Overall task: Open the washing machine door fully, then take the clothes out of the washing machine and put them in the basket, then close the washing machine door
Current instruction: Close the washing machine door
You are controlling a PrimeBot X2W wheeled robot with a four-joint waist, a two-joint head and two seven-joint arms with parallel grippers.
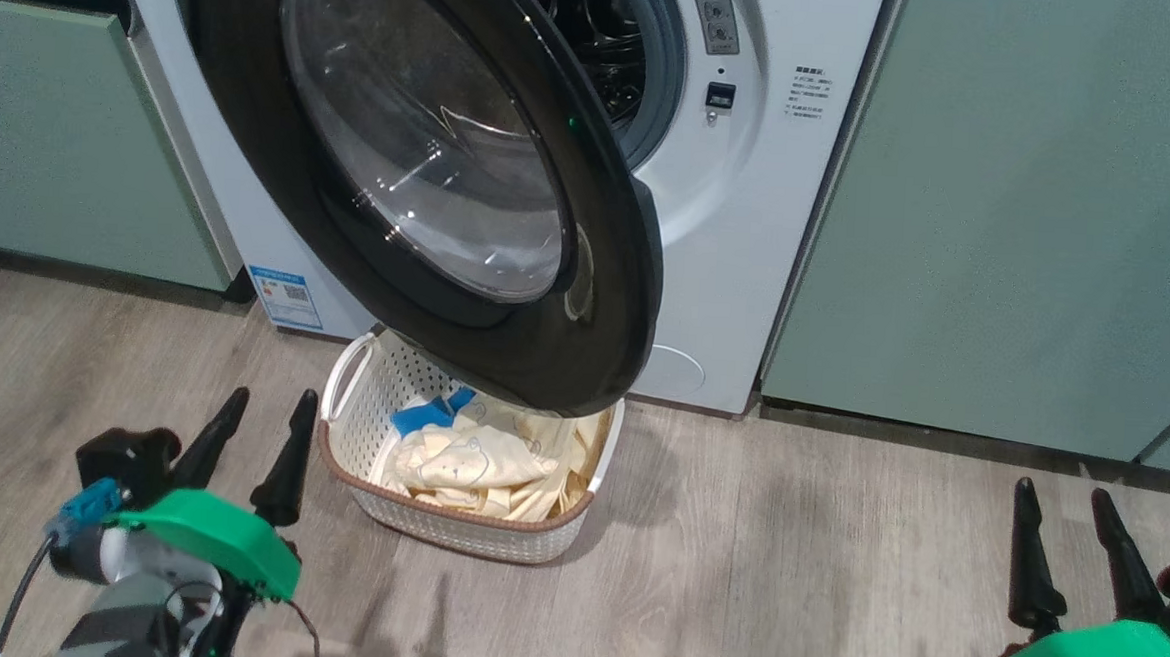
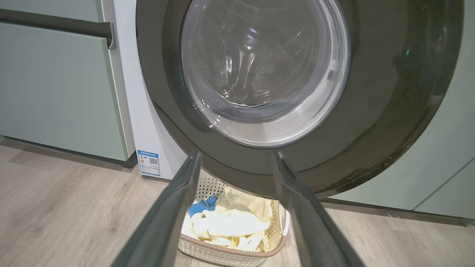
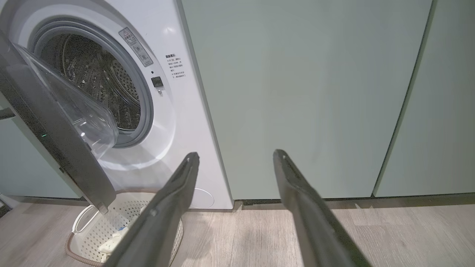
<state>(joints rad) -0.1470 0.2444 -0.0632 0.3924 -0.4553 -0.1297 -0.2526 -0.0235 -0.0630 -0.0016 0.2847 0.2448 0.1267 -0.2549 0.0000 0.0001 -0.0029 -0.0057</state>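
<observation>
Washing machine door (image 1: 424, 150) stands swung out from the washing machine (image 1: 741, 227), its black rim overhanging the rear of the basket (image 1: 454, 537). The basket sits on the floor (image 1: 782, 579) directly at the machine's foot, below the door. Clothes (image 1: 478, 463), cream with one blue patch, lie heaped inside the basket. Left gripper (image 1: 274, 399) hovers just beside the basket's left end, apart from it, jaws spread wide and holding nothing. In its wrist view the fingers (image 2: 174, 215) frame the basket and the door's lower rim. Right gripper (image 1: 1063, 490) hangs well apart to the right over bare floor, jaws likewise wide and empty, facing the green cabinet (image 3: 297, 92). Steel drum (image 3: 96, 81) is exposed behind the door.
</observation>
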